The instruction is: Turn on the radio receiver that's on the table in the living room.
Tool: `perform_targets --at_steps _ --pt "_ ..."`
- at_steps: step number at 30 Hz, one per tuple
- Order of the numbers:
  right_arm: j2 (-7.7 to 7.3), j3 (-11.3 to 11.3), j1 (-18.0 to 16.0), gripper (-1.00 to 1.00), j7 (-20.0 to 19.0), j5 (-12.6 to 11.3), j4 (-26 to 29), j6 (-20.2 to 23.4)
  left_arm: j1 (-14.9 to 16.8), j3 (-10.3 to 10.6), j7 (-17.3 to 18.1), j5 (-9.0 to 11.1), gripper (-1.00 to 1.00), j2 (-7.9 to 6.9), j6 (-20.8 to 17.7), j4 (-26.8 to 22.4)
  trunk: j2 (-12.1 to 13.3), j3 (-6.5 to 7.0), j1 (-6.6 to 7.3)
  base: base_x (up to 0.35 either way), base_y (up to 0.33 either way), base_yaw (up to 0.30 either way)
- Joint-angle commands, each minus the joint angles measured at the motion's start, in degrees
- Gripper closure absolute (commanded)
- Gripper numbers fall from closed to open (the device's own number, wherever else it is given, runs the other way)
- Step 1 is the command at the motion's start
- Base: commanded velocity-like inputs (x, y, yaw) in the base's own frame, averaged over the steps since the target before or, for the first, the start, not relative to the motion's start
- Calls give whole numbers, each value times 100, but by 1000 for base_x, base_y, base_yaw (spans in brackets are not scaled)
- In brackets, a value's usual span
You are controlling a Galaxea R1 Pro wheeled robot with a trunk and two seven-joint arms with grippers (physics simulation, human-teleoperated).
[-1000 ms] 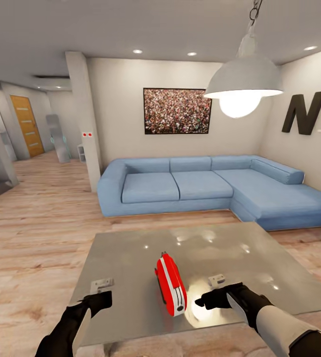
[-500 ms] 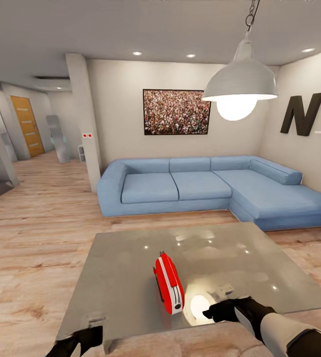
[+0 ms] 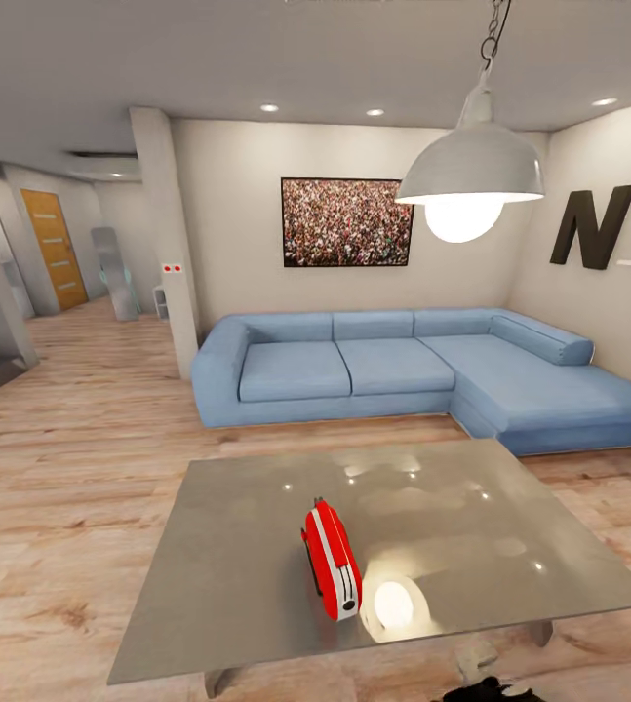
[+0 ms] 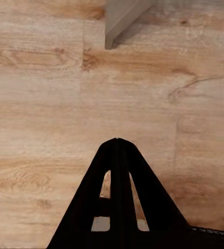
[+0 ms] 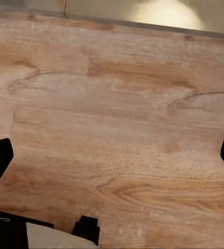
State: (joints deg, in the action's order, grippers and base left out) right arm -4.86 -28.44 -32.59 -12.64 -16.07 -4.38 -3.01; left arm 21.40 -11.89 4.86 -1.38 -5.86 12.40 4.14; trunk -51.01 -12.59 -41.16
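Red and white, the radio receiver (image 3: 333,560) stands on edge near the front rim of the grey table (image 3: 237,546). Both arms hang low over the wooden floor (image 4: 49,104): the left gripper (image 4: 118,142) has its fingers pressed together, the right gripper (image 5: 112,155) has them spread wide. Whether the radio is switched on I cannot tell, so the stage stays unsettled

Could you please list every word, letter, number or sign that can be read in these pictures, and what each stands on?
"N": large dark block letter mounted on the right-hand white wall.
Small white wall plate with two red marks on the square pillar: too small to read.
Red and white radio receiver on the grey table: no legible marking.
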Motion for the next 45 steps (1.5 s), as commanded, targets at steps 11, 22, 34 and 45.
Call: perform_targets --at_steps 11,22,34,45 --pt "66 5 1099 -100 999 -18 -2 -273 -723 4 -168 -28 100 -142 533 51 443 199 242 0 0 0" --pt "82 5 1184 -100 1072 16 7 -244 -794 11 -164 -29 100 -112 588 44 884 397 484 0 0 0" --pt "82 5 1185 -100 1071 6 7 -233 -795 17 -161 -22 100 -76 552 43 964 433 528 0 0 0" --pt "82 5 1185 -100 1071 2 7 -234 -795 13 -158 -11 100 101 536 43 964 433 528 0 0 0"
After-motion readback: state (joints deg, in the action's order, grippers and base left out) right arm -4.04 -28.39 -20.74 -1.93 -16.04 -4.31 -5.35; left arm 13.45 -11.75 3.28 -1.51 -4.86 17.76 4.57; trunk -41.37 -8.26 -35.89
